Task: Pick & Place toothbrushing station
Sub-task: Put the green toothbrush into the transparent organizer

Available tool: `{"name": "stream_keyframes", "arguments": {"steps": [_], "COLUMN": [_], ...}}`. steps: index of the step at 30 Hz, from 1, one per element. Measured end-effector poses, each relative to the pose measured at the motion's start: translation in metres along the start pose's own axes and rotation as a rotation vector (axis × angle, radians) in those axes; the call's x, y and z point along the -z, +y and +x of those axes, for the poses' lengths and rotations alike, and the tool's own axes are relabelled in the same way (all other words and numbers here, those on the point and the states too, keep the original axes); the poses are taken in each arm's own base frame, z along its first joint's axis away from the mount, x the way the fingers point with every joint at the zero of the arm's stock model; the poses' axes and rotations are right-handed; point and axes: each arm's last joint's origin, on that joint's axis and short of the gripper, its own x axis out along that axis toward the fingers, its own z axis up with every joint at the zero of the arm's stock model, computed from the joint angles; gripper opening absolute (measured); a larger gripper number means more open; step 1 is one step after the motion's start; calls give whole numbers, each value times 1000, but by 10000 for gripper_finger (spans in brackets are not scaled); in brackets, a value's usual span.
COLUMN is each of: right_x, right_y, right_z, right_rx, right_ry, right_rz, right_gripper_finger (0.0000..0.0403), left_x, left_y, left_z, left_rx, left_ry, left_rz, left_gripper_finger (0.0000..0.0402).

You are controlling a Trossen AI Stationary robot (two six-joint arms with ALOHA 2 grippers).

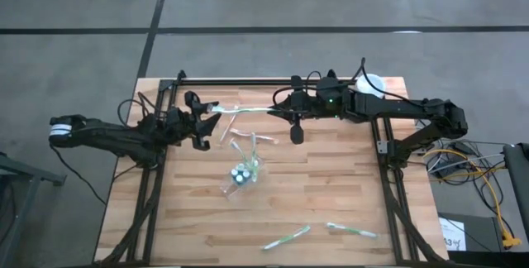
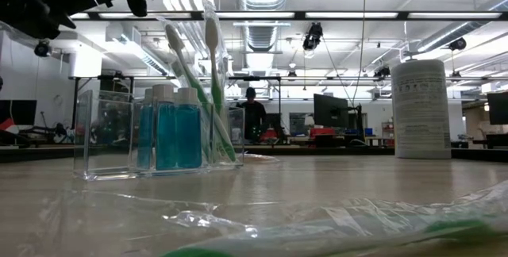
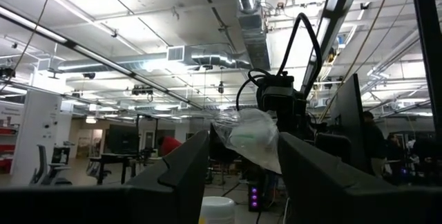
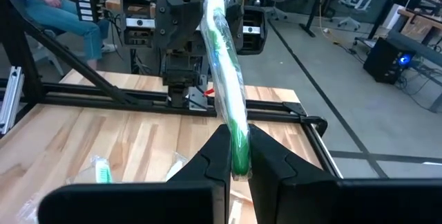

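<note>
My overhead camera looks straight down on the tabletop (image 1: pixel 331 202), my low one level across it, wrist cameras forward past their fingers (image 4: pixel 207 162).

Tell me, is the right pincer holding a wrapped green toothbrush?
Yes: in the right wrist view the right pincer is closed on the wrapped green toothbrush, which reaches toward the left pincer.

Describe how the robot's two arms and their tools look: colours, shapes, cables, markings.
Both arms are dark, nearly black, built of jointed segments with black cables looping along them. The left arm has a white band at its outer end. The right arm shows a small green light near its wrist. The left tool and right tool each have two dark, flat, wedge-shaped fingers.
</note>
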Motion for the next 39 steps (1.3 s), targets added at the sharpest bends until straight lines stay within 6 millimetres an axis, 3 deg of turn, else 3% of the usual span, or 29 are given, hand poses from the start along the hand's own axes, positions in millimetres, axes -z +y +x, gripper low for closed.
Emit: {"name": "stream_keyframes", "arguments": {"steps": [6,21,39], "right_x": [0,0,1], "right_y": [0,0,0], "right_z": [0,0,0], "right_rx": [0,0,8], "right_ry": [0,3,5], "right_rz": [0,0,55], "right_gripper_finger": [23,23,25], "left_x": [1,-2,0], "left_y": [-1,1,0], "left_z": [0,2,2], "left_rx": [27,-29,-15], "left_ry": [5,-6,11], "left_rz": [-88,-61,-58], "left_gripper_finger": [179,172,40]}}
